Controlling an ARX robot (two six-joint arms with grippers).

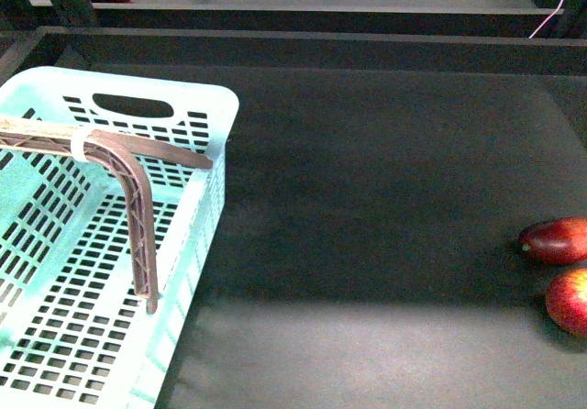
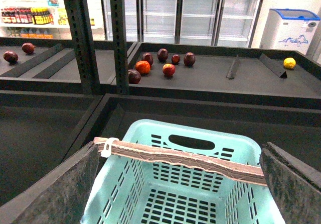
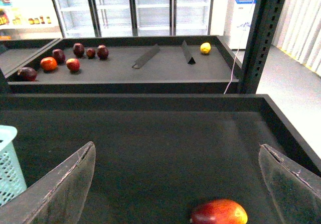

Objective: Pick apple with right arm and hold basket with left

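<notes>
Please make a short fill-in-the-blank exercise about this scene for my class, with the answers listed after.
In the front view, the pale turquoise slotted plastic basket stands on the ___ side.
The round bright red apple lies on the dark surface near that view's ___ edge.
The right gripper's jaws are ___.
Answers: left; right; open.

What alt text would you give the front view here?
A pale turquoise basket fills the left, its brown handle reaching its right wall. At the far right of the dark table lie the apple and a maroon fruit.
</notes>
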